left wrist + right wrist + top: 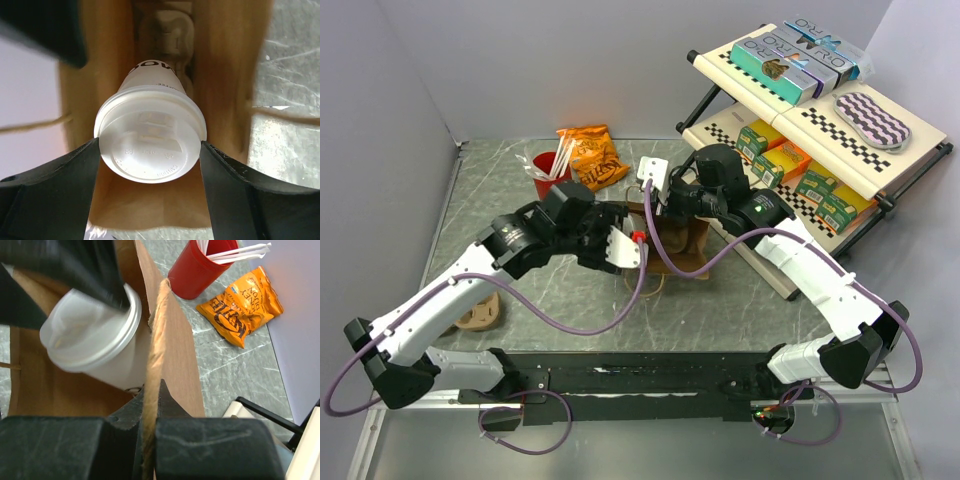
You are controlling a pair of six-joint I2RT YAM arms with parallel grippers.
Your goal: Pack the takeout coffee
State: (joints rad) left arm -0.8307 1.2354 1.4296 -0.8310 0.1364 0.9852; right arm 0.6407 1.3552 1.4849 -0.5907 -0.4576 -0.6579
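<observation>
Your L gripper (150,150) clamps cup (151,82) at lid rim: looks light, crushable, go easy. R gripper (149,407) pinches bag (177,365) wall.

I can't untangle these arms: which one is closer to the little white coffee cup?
Left. The left gripper clamps the coffee cup by its lid, inside the mouth of the brown paper bag. The right gripper sits just beside the cup, pinching the bag's edge.
</observation>
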